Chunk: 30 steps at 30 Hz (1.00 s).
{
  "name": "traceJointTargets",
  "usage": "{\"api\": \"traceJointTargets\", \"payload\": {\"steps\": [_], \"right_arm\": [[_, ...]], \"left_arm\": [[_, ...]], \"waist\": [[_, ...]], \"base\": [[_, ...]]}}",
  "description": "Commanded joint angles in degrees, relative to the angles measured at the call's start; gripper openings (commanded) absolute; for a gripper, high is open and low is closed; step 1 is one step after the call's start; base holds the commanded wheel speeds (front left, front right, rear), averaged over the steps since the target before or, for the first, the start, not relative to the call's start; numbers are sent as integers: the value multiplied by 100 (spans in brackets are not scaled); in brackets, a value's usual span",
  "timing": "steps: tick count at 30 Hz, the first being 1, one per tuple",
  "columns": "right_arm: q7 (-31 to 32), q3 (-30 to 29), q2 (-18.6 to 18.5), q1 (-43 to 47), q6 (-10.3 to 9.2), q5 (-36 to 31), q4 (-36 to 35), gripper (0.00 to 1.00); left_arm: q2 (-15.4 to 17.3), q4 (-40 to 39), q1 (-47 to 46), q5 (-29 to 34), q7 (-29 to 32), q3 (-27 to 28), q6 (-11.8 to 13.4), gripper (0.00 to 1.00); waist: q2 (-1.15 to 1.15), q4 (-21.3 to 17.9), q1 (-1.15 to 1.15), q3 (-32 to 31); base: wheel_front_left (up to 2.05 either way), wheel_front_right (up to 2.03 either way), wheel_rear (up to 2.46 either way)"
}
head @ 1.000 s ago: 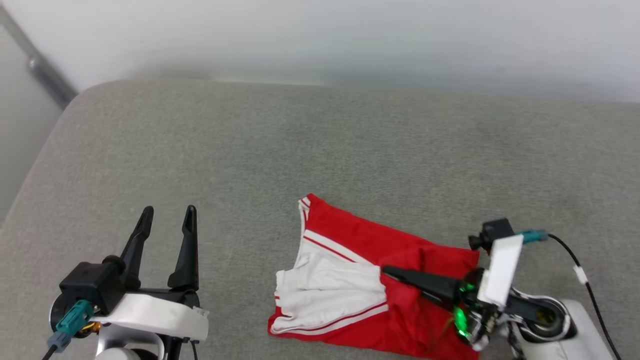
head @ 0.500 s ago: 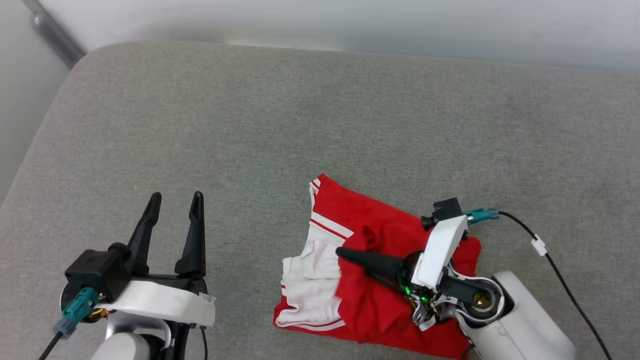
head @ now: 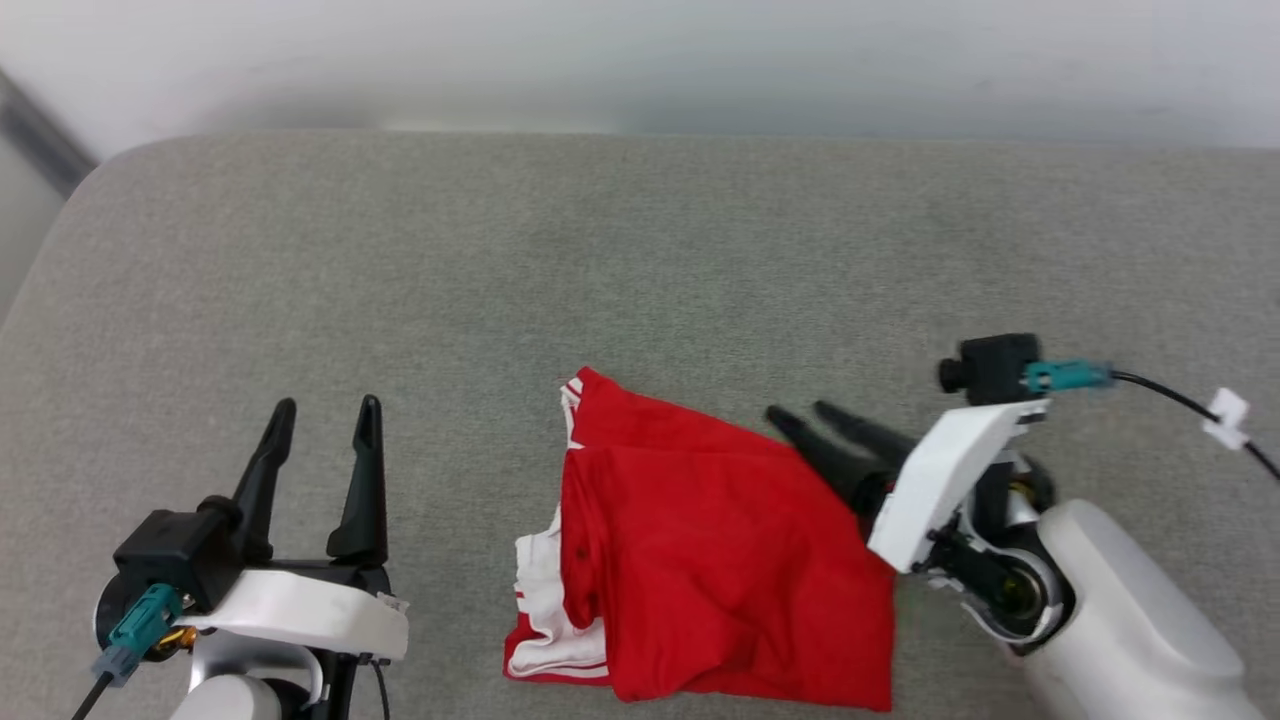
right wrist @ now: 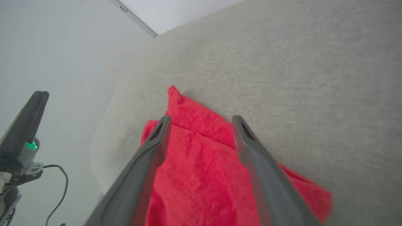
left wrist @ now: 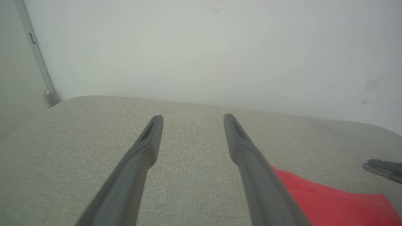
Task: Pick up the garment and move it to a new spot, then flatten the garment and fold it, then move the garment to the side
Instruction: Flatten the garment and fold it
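The garment [head: 700, 560] lies folded on the grey cushion, red side up, with a white striped sleeve edge showing at its lower left. It also appears red in the right wrist view [right wrist: 201, 163] and at the lower right of the left wrist view [left wrist: 329, 201]. My right gripper [head: 800, 412] stands open at the garment's upper right corner, raised over it with nothing between the fingers [right wrist: 157, 138]. My left gripper [head: 325, 410] is open and empty, well left of the garment, its fingers [left wrist: 150, 138] over bare cushion.
The grey cushion [head: 640, 280] spreads wide behind and to both sides of the garment. A pale wall [head: 640, 60] runs along its far edge. The right arm's black cable [head: 1180, 400] trails to the right. The cushion's rounded corner [head: 90, 190] is at the far left.
My right gripper carried a red flap leftward over the white sleeve, let go, opened and drew back to the right. The left gripper held still. The head camera shifted.
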Motion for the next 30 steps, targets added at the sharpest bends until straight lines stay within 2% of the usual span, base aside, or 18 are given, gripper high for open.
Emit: {"api": "traceJointTargets", "payload": {"steps": [1, 6, 7, 9, 12, 16, 21, 30], "right_arm": [[-351, -105, -120, 16, 0, -537, 64, 100], [-1042, -819, -336, 285, 0, -2124, 202, 100], [-1042, -819, -336, 285, 0, -2124, 202, 100], [-1287, -1247, -341, 425, 0, -2713, 89, 100], [-1621, -1969, -325, 744, -1, -3620, -303, 100], [-1944, -2680, -8, 1232, 0, -4499, -1163, 100], [-1907, -2974, 432, 1898, -1, -4924, -2125, 100], [-1536, -2936, 730, 2906, -1, -5016, -3072, 100]], "left_arm": [[24, -3, 77, 38, 3, 43, 66, 100], [65, -9, 222, 59, 14, 95, 201, 100], [65, -9, 222, 59, 14, 95, 201, 100], [67, -4, 300, 17, 11, 122, 229, 100], [86, 21, 368, -6, 5, 163, 253, 100], [116, 29, 456, 2, -5, 204, 293, 100], [121, 35, 607, 9, -16, 246, 348, 100], [157, -41, 968, 35, 33, 189, 420, 100]], "waist": [[0, -150, 0, -100], [0, -394, 0, -228], [0, -394, 0, -228], [0, -489, 0, -284], [0, -598, 0, -356], [0, -705, 0, -448], [0, -794, 0, -650], [0, -833, 0, -876]], "base": [[0, 0, 0], [0, 0, 0], [0, 0, 0], [0, 0, 0], [0, 0, 0], [0, 0, 0], [0, 0, 0], [0, 0, 0]]}}
